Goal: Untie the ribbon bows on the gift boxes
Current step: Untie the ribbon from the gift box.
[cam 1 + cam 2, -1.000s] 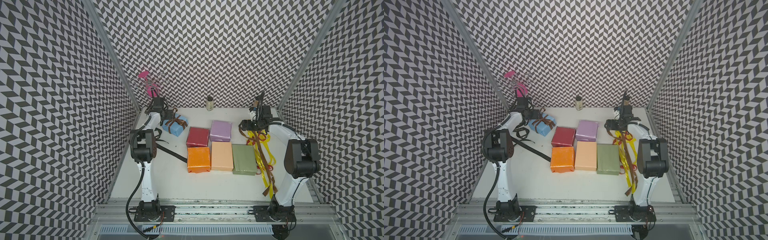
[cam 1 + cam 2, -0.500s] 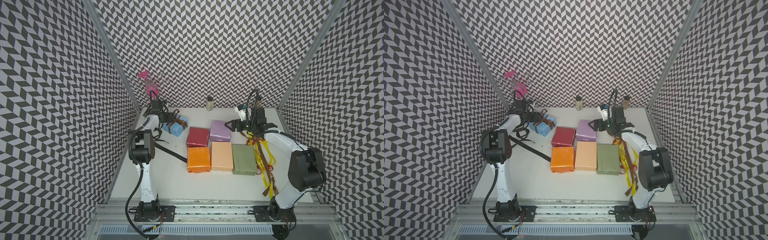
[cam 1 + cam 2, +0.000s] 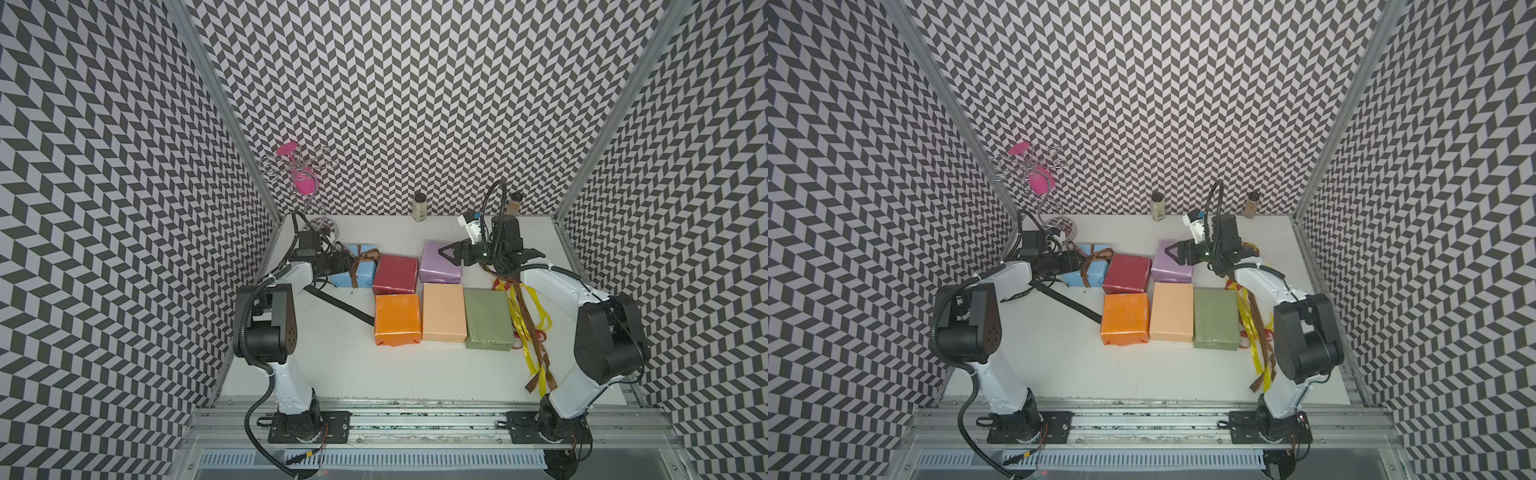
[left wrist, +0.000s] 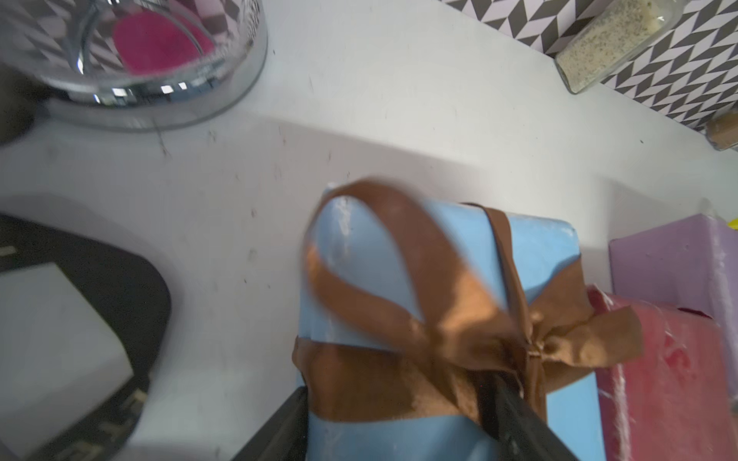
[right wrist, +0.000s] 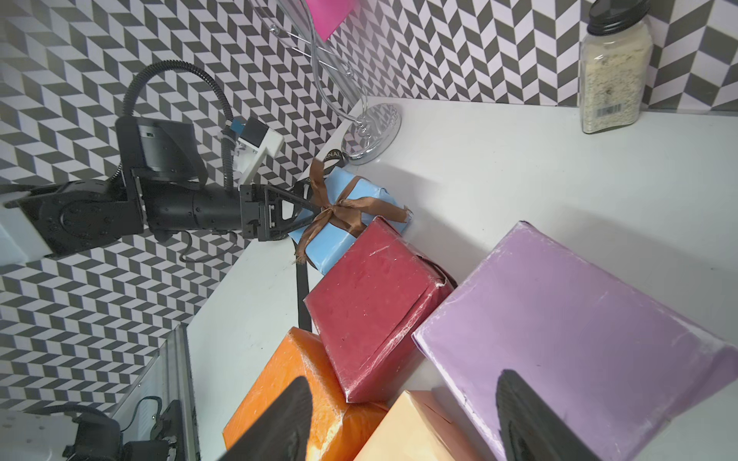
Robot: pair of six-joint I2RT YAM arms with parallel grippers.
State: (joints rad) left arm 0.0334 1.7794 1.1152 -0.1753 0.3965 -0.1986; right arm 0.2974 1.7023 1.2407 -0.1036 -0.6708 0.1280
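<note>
A wire stand hung with pink pieces fills the worktop's far left corner, and spice jars stand along the far edge. Just in front of the stand sits the light blue box, its brown bow tied, with the dark red box touching its right side. The left gripper reaches in from the left edge, its fingers spread either side of the ribbon band, one right at the knot. The right gripper hangs over the lilac box, jaws apart and empty, well away from the bow. Only the top views show loose ribbons heaped by the right edge beside the olive green box. The right wrist view shows white lettering on the black ribbon at the blue box's far corner.
</note>
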